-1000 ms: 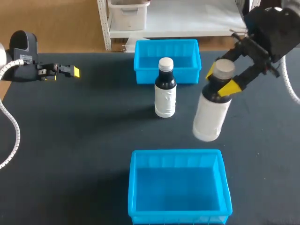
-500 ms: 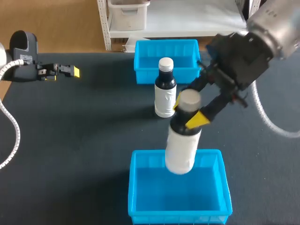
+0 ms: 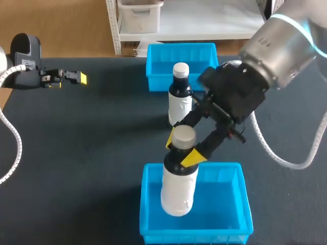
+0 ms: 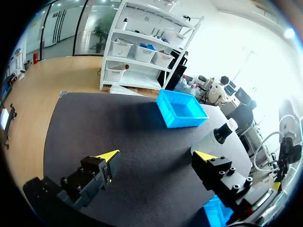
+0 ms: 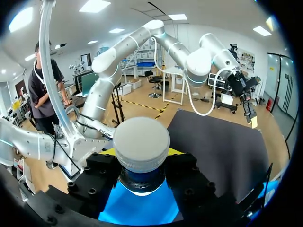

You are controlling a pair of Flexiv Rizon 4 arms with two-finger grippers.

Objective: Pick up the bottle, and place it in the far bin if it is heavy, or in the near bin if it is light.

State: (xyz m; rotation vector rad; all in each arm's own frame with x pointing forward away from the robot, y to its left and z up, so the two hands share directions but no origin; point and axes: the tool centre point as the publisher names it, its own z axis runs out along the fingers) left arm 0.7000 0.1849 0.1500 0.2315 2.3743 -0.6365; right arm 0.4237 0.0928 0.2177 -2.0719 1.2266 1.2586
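Now over the near bin: a bottle apparently judged light

Nearest, the near bin (image 3: 145,204) lies under the white bottle (image 3: 179,190), which hangs upright with its base over the bin's inside. Whether it touches the floor I cannot tell. The right gripper (image 3: 182,149) is clamped on its neck, leaving the body free to go down. Farther off, a dark bottle (image 3: 180,102) stands before the far bin (image 3: 153,69). The left gripper (image 4: 157,156) sits well aside, fingers apart and empty.

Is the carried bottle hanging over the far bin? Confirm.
No, the right gripper holds the white bottle above the near bin, at the table's front edge.
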